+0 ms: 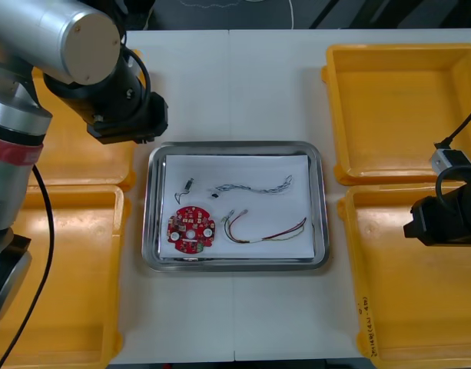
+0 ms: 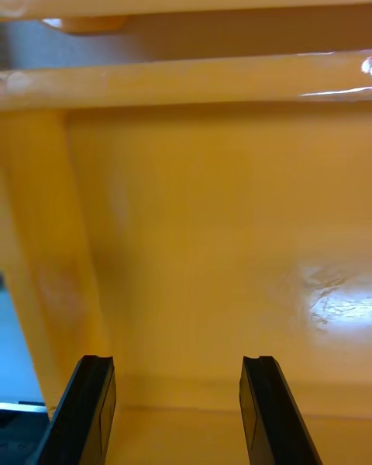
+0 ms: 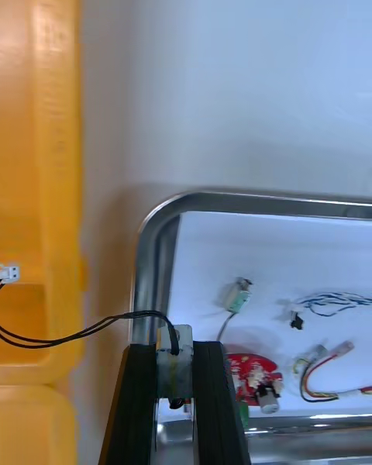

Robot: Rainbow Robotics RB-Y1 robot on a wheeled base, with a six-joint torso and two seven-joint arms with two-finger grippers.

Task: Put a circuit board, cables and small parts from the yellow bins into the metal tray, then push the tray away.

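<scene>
While left gripper (image 3: 174, 353) clamps black cable (image 3: 77, 332) end: tail hangs into left bin (image 3: 46, 163).
Risk: tail may snag on bin rim, slip out.
Right gripper (image 2: 178, 364): fingers apart, over right bin (image 2: 194, 201).

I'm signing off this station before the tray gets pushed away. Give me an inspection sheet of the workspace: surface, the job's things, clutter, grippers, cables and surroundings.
Surface: light table, tray in the middle, bins at both sides.
Job's things: metal tray, white inside, holds a red circuit board and a small metal part; four yellow bins.
Clutter: nothing seen.
Grippers: left gripper shut on the black cable's end, by the tray's left edge; right gripper open over the near right bin's bare floor.
Cables: blue and white twisted cable and red and yellow cable lie in the tray; black cable trails from the left gripper back into a left bin.
Surroundings: dark floor with white cords and black legs beyond the table's far edge.
</scene>
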